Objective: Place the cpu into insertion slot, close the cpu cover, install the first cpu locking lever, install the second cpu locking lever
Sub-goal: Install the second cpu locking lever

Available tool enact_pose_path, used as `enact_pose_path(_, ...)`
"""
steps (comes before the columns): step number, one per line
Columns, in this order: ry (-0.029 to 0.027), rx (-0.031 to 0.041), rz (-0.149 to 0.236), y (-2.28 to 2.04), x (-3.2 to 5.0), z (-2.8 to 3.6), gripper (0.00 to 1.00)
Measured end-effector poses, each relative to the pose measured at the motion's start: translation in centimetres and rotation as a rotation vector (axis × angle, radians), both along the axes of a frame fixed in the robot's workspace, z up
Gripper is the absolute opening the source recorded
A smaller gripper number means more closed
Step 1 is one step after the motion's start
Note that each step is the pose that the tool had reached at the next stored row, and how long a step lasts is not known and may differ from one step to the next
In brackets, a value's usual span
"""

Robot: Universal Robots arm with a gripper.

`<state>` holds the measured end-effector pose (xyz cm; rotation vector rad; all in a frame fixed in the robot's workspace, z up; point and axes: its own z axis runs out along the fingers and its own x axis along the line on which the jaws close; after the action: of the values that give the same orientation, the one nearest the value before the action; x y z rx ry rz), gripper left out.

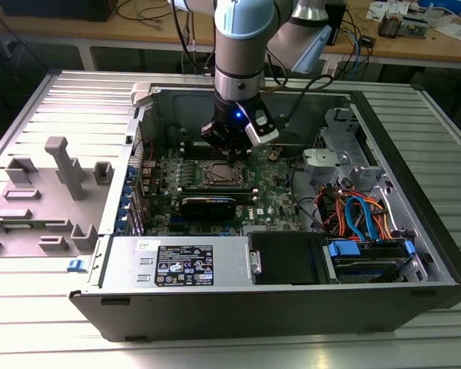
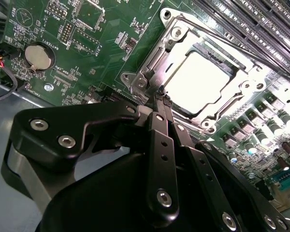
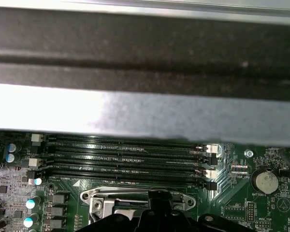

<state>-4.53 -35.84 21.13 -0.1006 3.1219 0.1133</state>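
The cpu (image 2: 203, 79) lies flat in the insertion slot (image 1: 219, 175), its silvery top showing bright. The cpu cover (image 2: 152, 60) lies down around it as a silver frame, and the chip shows through its window. My gripper (image 2: 162, 96) is shut, with nothing between the black fingers. Its tips hang just over the socket's edge at one side of the cover; I cannot tell whether they touch it. In the exterior view the gripper (image 1: 229, 146) hangs from the arm straight above the socket's far side. In the first wrist view the gripper (image 3: 160, 195) stands in front of the socket rim (image 3: 101, 195).
Long black memory slots (image 3: 125, 154) run beside the socket. A black graphics card (image 1: 207, 206) lies in front of it. A coin battery (image 2: 40, 57) sits on the green board. The case wall (image 3: 135, 116) stands close behind. Cables and drive cage (image 1: 361, 215) fill the exterior view's right.
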Motion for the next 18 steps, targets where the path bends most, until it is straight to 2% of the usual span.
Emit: enact_pose_path(18,0.0000,0.0000,0.000,-0.46,0.00,0.00,0.11)
